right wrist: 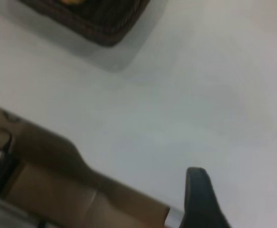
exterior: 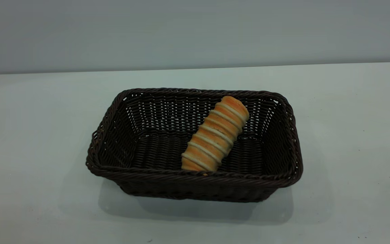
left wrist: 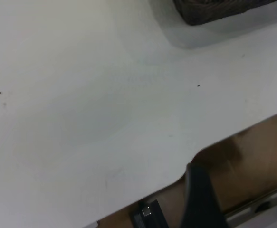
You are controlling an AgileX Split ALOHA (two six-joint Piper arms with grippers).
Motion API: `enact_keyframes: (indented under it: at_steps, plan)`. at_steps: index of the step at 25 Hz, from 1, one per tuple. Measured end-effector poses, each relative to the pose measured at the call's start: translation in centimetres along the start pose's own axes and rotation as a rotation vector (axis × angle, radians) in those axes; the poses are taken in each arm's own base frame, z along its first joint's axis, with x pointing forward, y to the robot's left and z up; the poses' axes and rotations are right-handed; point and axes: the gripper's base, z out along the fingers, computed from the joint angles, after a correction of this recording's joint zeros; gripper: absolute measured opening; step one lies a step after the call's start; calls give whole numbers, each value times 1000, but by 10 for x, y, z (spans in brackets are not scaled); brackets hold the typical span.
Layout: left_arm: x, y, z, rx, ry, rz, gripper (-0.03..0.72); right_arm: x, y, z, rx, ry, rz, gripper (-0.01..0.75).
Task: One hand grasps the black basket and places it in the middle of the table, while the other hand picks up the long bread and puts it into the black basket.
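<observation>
Midway across the table (exterior: 29, 135), between its left and right edges, the black basket (exterior: 276, 142) stood flat on its base. It was a rectangular, dark brown-black wicker piece with flared sides and a braided rim, long side facing the camera. The long bread (exterior: 215, 134) lay inside it, right of the basket's centre, set diagonally: one end against the near wall, the other raised toward the far right corner. The roll was golden-orange with pale cream crosswise stripes, and far smaller than the basket.

Neither arm appeared in the exterior view. The left wrist view showed only one dark finger (left wrist: 202, 199) over the table's edge, with a corner of the basket well apart from it. The right wrist view likewise showed one dark finger (right wrist: 200, 199). Whether either pincer was apart or together, I could not tell.
</observation>
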Motion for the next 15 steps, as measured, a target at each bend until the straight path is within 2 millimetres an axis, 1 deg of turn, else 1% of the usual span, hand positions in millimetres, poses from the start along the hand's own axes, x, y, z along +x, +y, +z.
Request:
enact_keyframes:
  at_steps: [5, 11, 15]
  plan:
    - [0, -1, 0, 7, 1, -2, 501, 17, 3, 11, 5, -20, 1, 460]
    - [0, -1, 0, 7, 0, -2, 501, 25, 5, 5, 20, -82, -7, 460]
    - [0, -1, 0, 7, 0, -2, 501, 26, 6, 4, 22, -93, -9, 460]
